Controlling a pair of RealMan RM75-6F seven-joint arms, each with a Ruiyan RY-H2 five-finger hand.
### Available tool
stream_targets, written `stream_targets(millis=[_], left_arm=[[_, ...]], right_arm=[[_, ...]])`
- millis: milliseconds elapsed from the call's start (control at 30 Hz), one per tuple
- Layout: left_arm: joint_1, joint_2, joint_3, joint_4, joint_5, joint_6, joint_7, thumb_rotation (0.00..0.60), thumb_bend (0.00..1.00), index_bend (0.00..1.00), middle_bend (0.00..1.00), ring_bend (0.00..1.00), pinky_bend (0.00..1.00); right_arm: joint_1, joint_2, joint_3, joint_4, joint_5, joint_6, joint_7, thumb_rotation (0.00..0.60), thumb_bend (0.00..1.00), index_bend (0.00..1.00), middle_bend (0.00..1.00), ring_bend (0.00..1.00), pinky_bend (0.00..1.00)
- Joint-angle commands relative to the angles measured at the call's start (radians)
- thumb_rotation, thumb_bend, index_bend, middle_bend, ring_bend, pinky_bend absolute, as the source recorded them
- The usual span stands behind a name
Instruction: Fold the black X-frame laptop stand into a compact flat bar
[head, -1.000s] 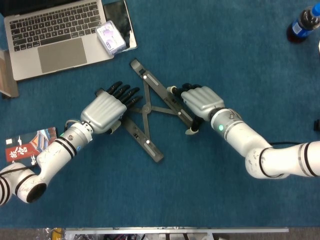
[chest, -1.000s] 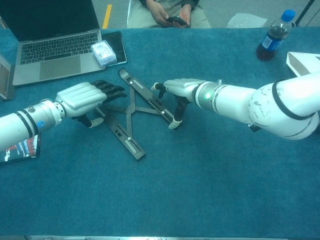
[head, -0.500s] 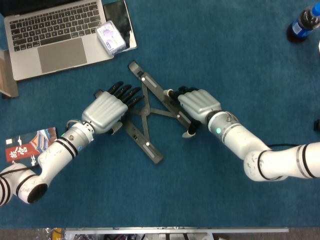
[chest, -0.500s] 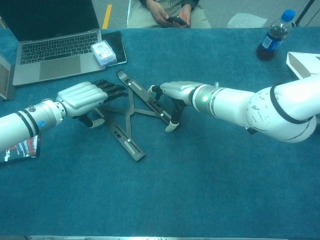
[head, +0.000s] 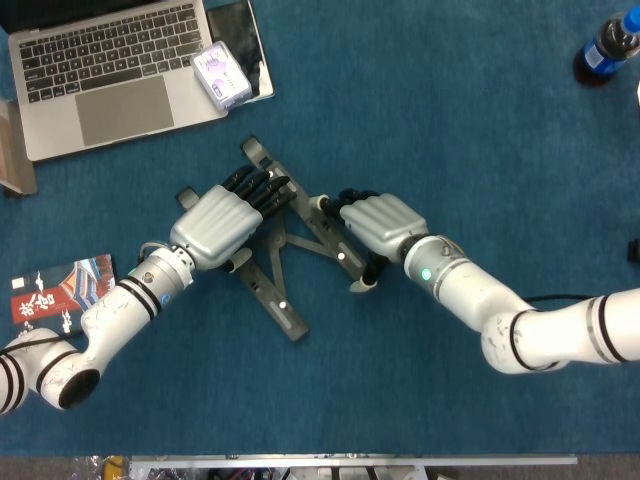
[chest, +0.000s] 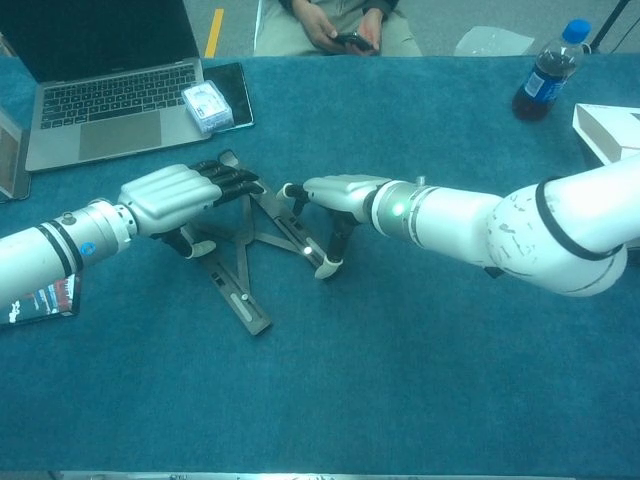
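Your laptop stand (head: 283, 243) lies on the blue bench (head: 420, 120) between the two robot hands, its black bars drawn into a narrow X that is not yet flat; one long bar runs down toward you and ends free on the cloth, and the other end points up toward the laptop (head: 110, 70). Your left robot hand (head: 215, 225) lies palm down on the stand's left side, its dark fingers (head: 262, 188) stretched out close together and resting across the upper bars; it presses on the stand without wrapping it. Your right robot hand (head: 375, 218) meets the stand from the other side, palm down, its fingertips (chest: 290, 190) touching the right-hand bar near the top and its thumb (head: 362, 284) hanging down just beside that bar's lower end. In the chest view that thumb tip sits on the cloth right next to the bar. The right fingers do not close around the bar but only push against it. A small box (head: 222, 75) rests on the laptop's corner, a booklet (head: 55, 290) lies by your left arm, and a bottle (head: 605, 48) stands well apart at the far right.
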Motion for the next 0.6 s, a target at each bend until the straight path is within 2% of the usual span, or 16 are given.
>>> stream_targets(millis=[33, 533, 600], left_arm=[[0.0, -0.001, 0.0, -0.003, 0.0, 0.0, 0.001, 0.6, 0.35, 0.0, 0.0, 0.0, 0.0], [0.013, 0.061, 0.01, -0.044, -0.007, 0.022, 0.044, 0.6, 0.35, 0.0, 0.0, 0.0, 0.0], [0.026, 0.097, 0.018, -0.069, -0.001, 0.043, 0.062, 0.6, 0.35, 0.0, 0.0, 0.0, 0.0]], right_arm=[[0.002, -0.006, 0.001, -0.003, -0.001, -0.001, 0.004, 0.6, 0.0, 0.0, 0.16, 0.0, 0.11], [0.0, 0.013, -0.009, -0.023, -0.009, 0.016, 0.01, 0.6, 0.0, 0.0, 0.15, 0.0, 0.11], [-0.004, 0.021, -0.006, -0.029, -0.015, 0.015, 0.019, 0.6, 0.0, 0.0, 0.15, 0.0, 0.11]])
